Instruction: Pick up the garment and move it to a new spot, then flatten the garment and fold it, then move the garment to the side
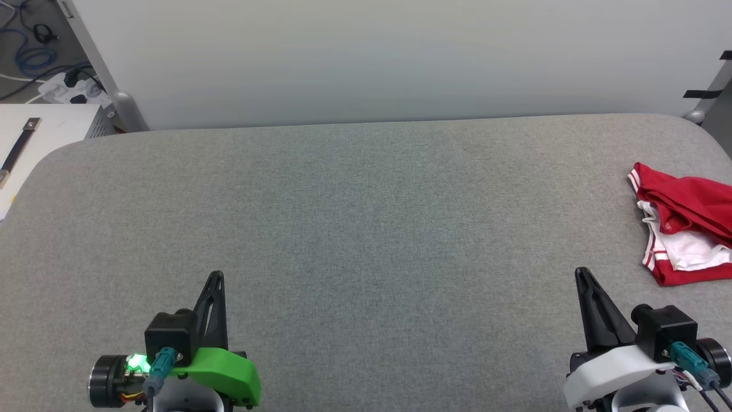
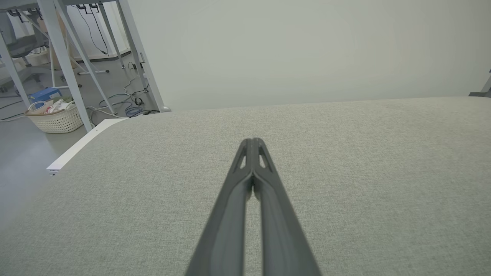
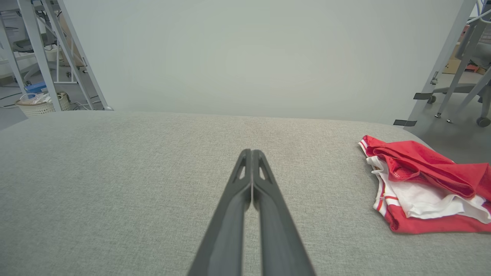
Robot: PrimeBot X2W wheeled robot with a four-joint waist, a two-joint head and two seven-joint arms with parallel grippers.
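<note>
My jaws, both shut and empty, hung over the grey surface (image 1: 366,217), the bunched red garment (image 1: 695,200) lying apart beyond the right pair.

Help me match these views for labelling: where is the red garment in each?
Head view: garment at the right edge, on the grey table.
Left wrist view: the table's left part, basket beyond.
Right wrist view: garment at right, mid-height, crumpled.
Shared landmark: white panel behind the table.

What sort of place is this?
Probably a robotics lab or test bay: a grey fabric-covered table against a plain pale backdrop panel, a power strip and loose cables on the floor, with metal frame legs and a laundry basket beyond.
</note>
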